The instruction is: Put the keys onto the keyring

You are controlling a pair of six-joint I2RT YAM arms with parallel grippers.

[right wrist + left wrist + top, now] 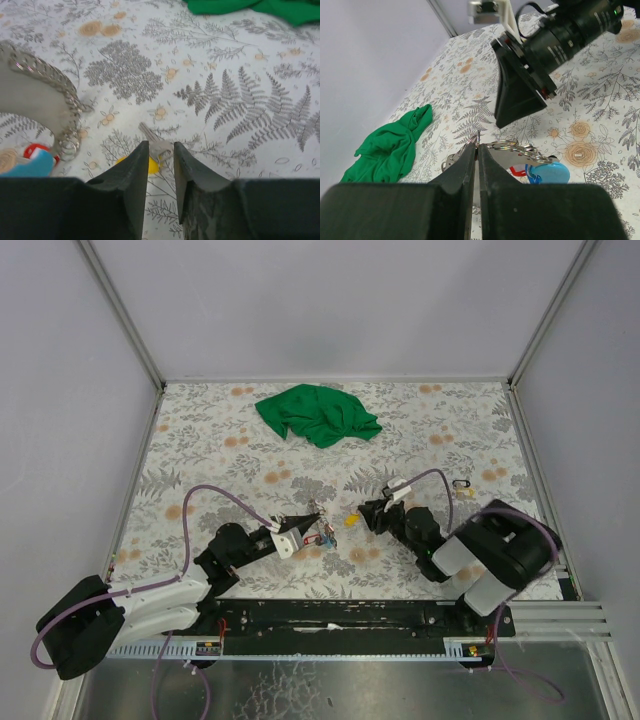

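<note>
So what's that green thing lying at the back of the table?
It is a green cloth, soft-looking fabric in one plain bright colour with no pattern. It is crumpled into a loose heap with deep folds, and one corner trails out to the side. It rests on the flower-patterned table near the far edge, roughly mid-width. Only the table touches it.

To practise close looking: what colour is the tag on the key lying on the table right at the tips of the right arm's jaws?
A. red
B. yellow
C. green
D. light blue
B: in the right wrist view, the key lying at the jaw tips has a yellow tag.
</note>
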